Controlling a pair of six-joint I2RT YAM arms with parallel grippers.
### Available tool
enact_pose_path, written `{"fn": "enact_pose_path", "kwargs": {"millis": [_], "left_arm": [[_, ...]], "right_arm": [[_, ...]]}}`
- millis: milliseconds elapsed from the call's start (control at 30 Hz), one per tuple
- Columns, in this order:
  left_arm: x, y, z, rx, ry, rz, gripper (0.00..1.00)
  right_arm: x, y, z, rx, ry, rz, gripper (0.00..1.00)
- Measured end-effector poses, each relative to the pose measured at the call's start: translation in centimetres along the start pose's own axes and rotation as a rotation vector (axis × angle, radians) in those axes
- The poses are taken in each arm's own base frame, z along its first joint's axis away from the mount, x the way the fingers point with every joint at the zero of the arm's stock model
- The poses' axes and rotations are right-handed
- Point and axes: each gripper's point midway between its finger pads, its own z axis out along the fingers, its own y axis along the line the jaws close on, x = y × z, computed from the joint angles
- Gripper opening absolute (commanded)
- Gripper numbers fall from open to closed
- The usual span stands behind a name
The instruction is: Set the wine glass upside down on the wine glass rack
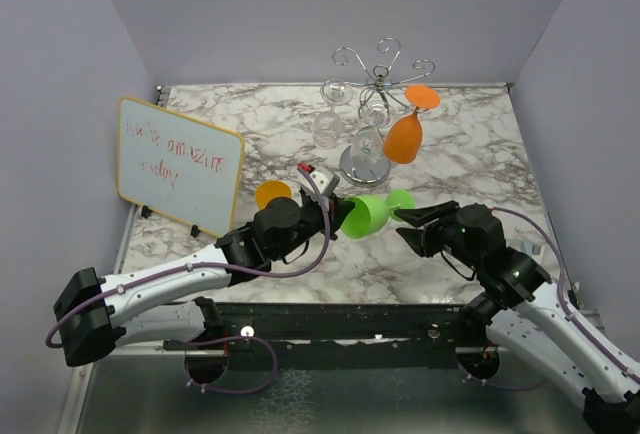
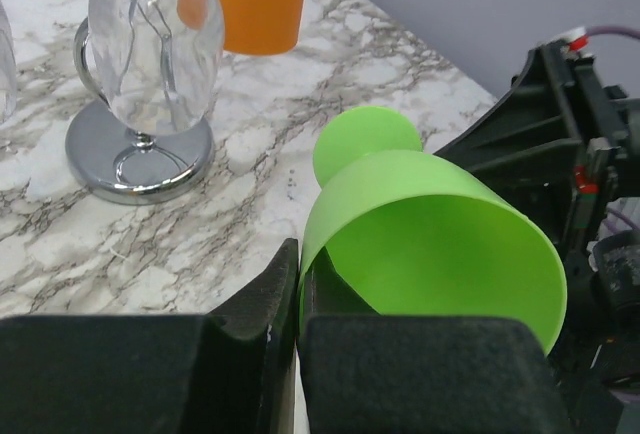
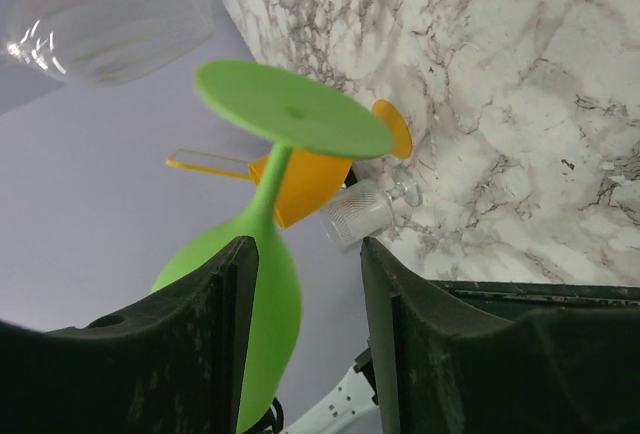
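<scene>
Left hand (image 1: pixel 332 210) is clamped shut on the rim of the green wine glass (image 1: pixel 368 214). The left wrist view shows the bowl wall pinched between the two fingers, one outside and one inside. The glass lies sideways and looks lifted off the table (image 1: pixel 470 154), near the front middle. Its mouth faces the left arm and its foot points at the right arm.

Right hand (image 3: pixel 305 249) faces it from the foot end with fingers apart, straddling the stem and the narrow end of the bowl. One finger overlaps the bowl in the right wrist view, but contact can't be told. There is a visible gap between the stem and the other finger, so no grip there.

Just behind the left hand, a loose orange glass (image 1: pixel 272 194) stands upright on the table, with a small clear glass (image 3: pixel 362 216) standing beside it. Further left, a whiteboard (image 1: pixel 180 162) with red scribble stands propped up.

At far back centre is the wine glass rack (image 1: pixel 381 76), chrome, with its round base on the table and curled arms on top. A hung orange glass (image 1: pixel 404 138) is on its right side, bowl down and foot up. Clear glasses (image 1: pixel 327 126) hang bowl down around the post. The green glass is in front of the rack, apart from it.
</scene>
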Motion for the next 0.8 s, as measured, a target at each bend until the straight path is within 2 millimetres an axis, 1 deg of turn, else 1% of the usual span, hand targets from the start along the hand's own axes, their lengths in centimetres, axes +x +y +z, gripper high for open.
{"fn": "enact_pose_path", "kwargs": {"millis": [100,167,233,400,467,533,667,800], "left_arm": [[-1.1,-0.3,-0.1,0.013,-0.052,-0.012,0.0],[-1.3,-0.3,-0.3,0.017,-0.069,-0.017,0.0],[-1.2,-0.3,-0.3,0.02,-0.076,-0.02,0.0],[-0.8,-0.2,-0.4,0.021,-0.077,-0.025,0.0],[-0.8,-0.2,-0.4,0.022,-0.082,-0.029,0.0],[-1.0,-0.2,-0.4,0.024,-0.09,-0.032,0.0],[-1.4,-0.4,-0.5,0.03,-0.106,-0.041,0.0],[-1.4,-0.4,-0.7,0.038,-0.11,-0.042,0.0]], "right_arm": [[-0.1,-0.5,0.8,0.036,-0.009,0.04,0.5],[-0.1,-0.3,1.1,0.039,-0.014,0.061,0.49],[-0.1,0.3,1.3,0.02,-0.013,0.075,0.48],[0.3,2.7,1.4,-0.072,0.006,0.106,0.43],[0.3,3.2,1.6,-0.093,0.011,0.115,0.42],[0.4,3.2,1.8,-0.095,0.013,0.119,0.41],[0.4,2.7,2.3,-0.079,0.013,0.128,0.33],[0.4,2.8,2.7,-0.083,0.015,0.138,0.22]]}}
